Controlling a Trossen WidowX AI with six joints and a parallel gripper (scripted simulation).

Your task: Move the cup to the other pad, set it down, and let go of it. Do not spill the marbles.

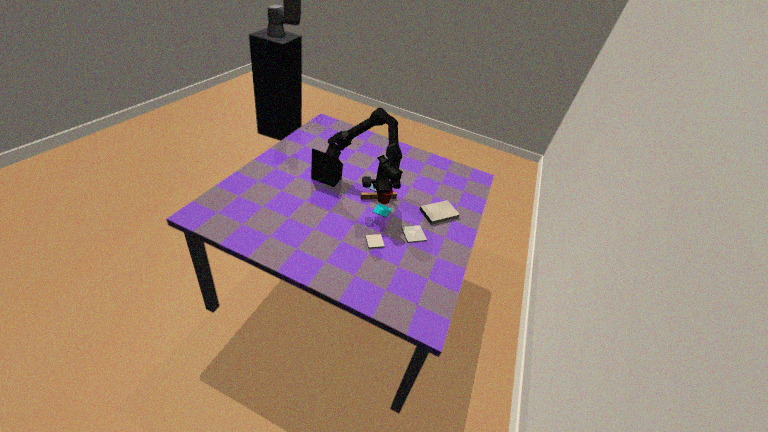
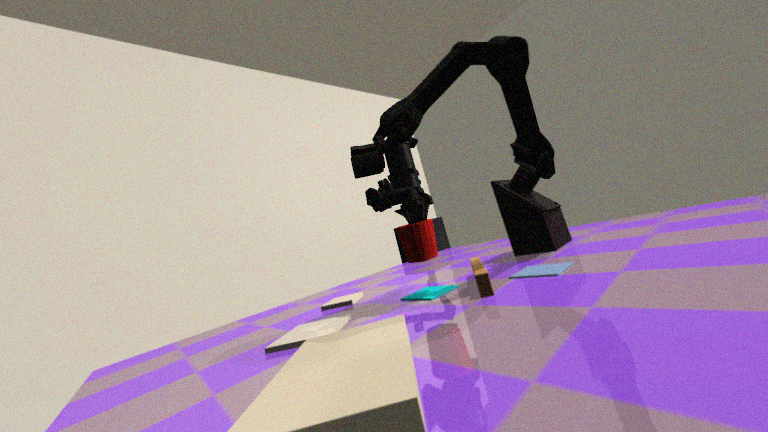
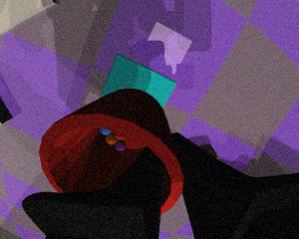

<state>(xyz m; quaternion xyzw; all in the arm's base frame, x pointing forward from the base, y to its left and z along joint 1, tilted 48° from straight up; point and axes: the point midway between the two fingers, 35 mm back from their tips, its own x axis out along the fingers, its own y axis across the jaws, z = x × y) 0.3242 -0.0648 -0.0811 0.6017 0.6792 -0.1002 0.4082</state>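
Note:
The red cup (image 1: 384, 197) (image 2: 417, 241) (image 3: 135, 107) is held in the air, roughly upright with a slight tilt in the exterior view. My gripper (image 1: 385, 189) (image 2: 417, 220) (image 3: 166, 139) is shut on the cup's wall, one finger inside it. Several small marbles, including a blue marble (image 3: 106, 131) and a purple marble (image 3: 120, 145), lie inside the cup. The teal pad (image 1: 381, 210) (image 2: 428, 292) (image 3: 122, 72) is below the cup's level, and the cup hides part of it in the wrist view. The light blue pad (image 2: 542, 270) lies near the arm's base, with nothing on it.
A wooden bar (image 1: 369, 195) (image 2: 481, 277) stands between the two pads. Beige slabs lie on the table beyond the teal pad: a large slab (image 1: 440, 211), a thin slab (image 1: 414, 233) and a small slab (image 1: 374, 241). A black pedestal (image 1: 277, 82) with another arm stands behind the table.

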